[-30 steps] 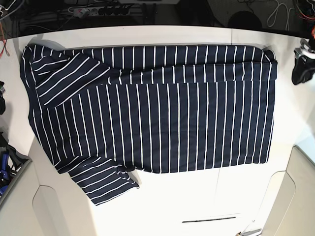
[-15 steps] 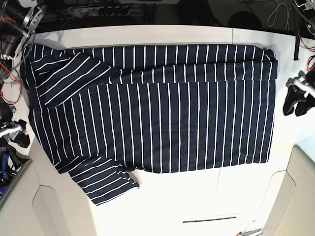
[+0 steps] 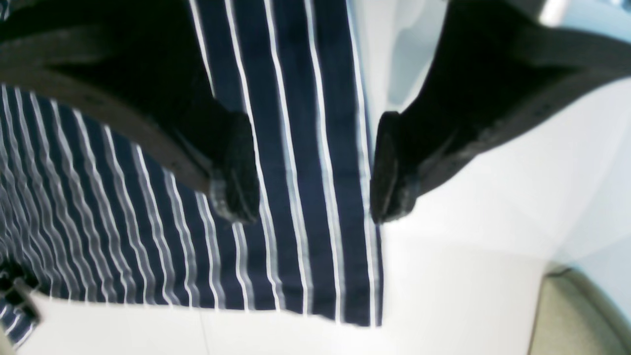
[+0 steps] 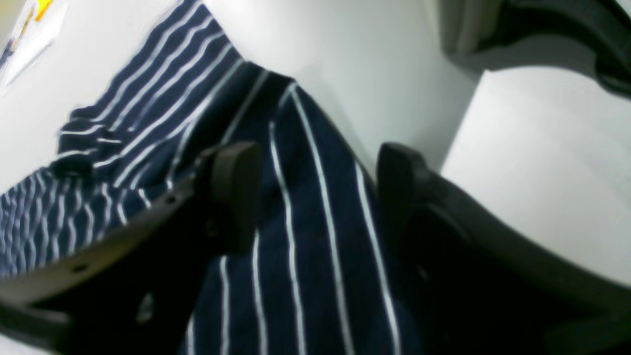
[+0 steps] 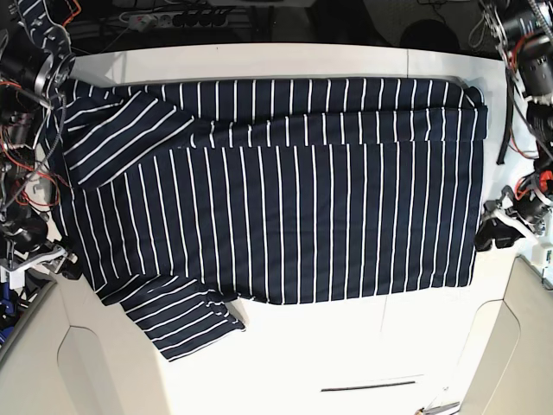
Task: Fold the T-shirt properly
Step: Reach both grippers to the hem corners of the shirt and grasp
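Now the T-shirt (image 5: 268,194) lies spread flat on the white surface (image 5: 346,346); the left gripper (image 3: 308,170) holds its fingers (image 3: 236,170) apart, straddling the shirt's side edge near a corner; the right gripper (image 4: 315,197) likewise has fingers (image 4: 234,192) apart, striped fabric between them
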### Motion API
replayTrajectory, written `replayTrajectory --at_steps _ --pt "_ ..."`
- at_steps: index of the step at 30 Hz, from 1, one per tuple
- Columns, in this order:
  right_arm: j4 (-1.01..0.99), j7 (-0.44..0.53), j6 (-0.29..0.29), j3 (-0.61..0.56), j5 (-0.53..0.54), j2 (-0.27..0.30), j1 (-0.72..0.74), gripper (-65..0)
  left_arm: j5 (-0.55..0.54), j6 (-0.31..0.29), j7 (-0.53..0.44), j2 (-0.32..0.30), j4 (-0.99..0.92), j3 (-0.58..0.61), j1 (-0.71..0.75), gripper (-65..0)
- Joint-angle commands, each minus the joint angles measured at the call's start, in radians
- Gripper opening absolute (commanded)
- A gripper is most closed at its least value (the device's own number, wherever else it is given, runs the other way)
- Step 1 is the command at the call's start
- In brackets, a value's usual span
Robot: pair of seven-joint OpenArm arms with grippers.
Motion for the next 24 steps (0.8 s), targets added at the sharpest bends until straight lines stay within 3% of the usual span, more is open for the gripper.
replayTrajectory --at_steps 1,4,8,12,18,24 --pt "0.012 0.032 0.005 0.002 0.000 0.019 0.027 -27.9 -0.013 -0.005 -0.033 -0.027 -0.035 0.004 -0.051 -26.1" --pt "0.012 0.042 -0.002 0.002 -0.025 0.019 0.027 -27.9 0.016 -0.005 -0.059 -0.038 -0.178 0.023 -0.134 -25.9" --pt "0.011 0.042 -0.003 0.002 -0.032 0.019 0.027 -27.9 0.014 -0.005 -0.068 -0.056 -0.341 0.077 -0.212 -17.7" --pt "0.011 0.042 -0.003 0.002 -0.035 0.019 0.027 -27.9 0.027 0.008 -0.118 -0.069 -0.451 0.130 -0.260 -17.7" --pt "-0.013 0.059 -0.003 0.002 -0.066 0.020 0.027 -27.9 0.071 0.071 -0.161 -0.069 -0.503 0.137 -0.288 -17.7" --pt "-0.078 0.108 -0.003 0.002 -0.089 0.020 0.027 -27.9 0.065 0.073 -0.135 -0.066 -0.503 0.137 -0.286 -17.7"
